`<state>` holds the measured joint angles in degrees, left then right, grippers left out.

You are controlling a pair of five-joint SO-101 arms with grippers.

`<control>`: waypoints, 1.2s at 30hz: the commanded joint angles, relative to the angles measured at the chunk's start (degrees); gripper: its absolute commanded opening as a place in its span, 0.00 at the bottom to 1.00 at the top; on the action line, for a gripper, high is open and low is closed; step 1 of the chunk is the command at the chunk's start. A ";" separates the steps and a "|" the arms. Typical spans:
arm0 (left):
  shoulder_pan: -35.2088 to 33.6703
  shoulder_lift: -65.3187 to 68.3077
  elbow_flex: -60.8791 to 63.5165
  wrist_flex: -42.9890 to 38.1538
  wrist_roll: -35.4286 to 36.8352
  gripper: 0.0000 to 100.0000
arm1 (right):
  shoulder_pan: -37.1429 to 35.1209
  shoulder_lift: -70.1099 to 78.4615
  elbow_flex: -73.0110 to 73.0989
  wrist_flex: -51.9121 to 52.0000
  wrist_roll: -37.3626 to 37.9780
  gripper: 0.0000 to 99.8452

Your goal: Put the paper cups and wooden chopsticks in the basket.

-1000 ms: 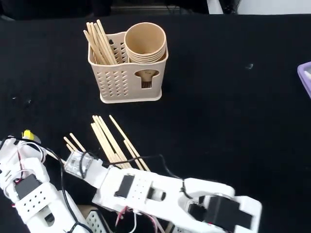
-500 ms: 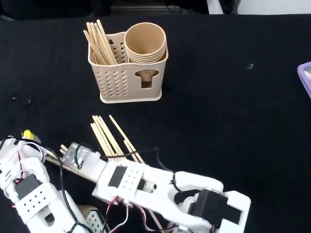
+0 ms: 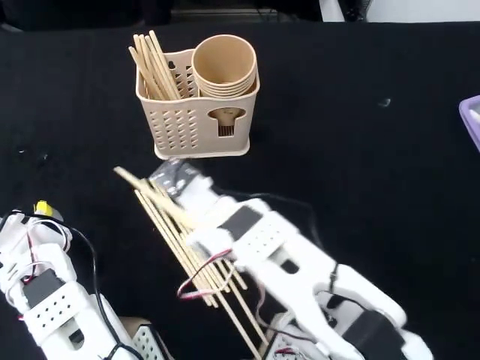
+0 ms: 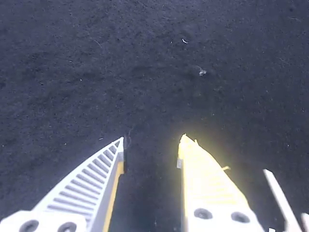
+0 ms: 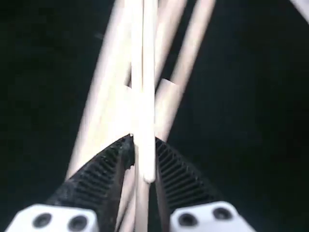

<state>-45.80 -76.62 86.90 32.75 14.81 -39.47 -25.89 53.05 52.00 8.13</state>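
The right gripper (image 5: 144, 146) clamps two wooden chopsticks (image 3: 135, 184) at the basket's (image 3: 196, 129) seven o'clock, over loose chopsticks (image 3: 195, 264). The left gripper (image 4: 150, 145) hangs parted above the black table (image 4: 145, 58).

Basket (image 3: 180, 124) beige, dotted with holes; paper cups (image 3: 223, 64) tan; chopsticks (image 3: 176, 241) pale wood; table (image 3: 375, 187) black.

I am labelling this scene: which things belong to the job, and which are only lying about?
Job: basket, paper cups in it, chopsticks standing in it, loose chopsticks on the table, two chopsticks clamped in the right gripper.
Lying about: purple thing at the table's edge.
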 commanded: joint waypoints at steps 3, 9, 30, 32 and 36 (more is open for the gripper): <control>-0.48 -0.79 -2.15 -1.41 0.53 0.19 | 9.67 -0.84 2.15 -2.46 7.65 0.01; -0.57 -0.79 -2.15 -1.41 0.53 0.19 | 10.29 9.27 -1.36 -2.81 10.73 0.01; -0.31 -0.79 -2.15 -1.58 0.53 0.19 | 6.07 12.44 -1.89 -9.05 11.08 0.20; -0.31 -0.79 -2.15 -1.58 0.53 0.19 | 4.66 12.53 -1.80 -9.23 11.08 0.20; -0.31 -0.79 -2.15 -1.58 0.53 0.19 | 4.13 12.53 -1.01 -9.58 11.60 0.10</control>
<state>-45.80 -76.62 86.90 32.75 14.81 -34.11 -10.77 52.09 43.74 19.74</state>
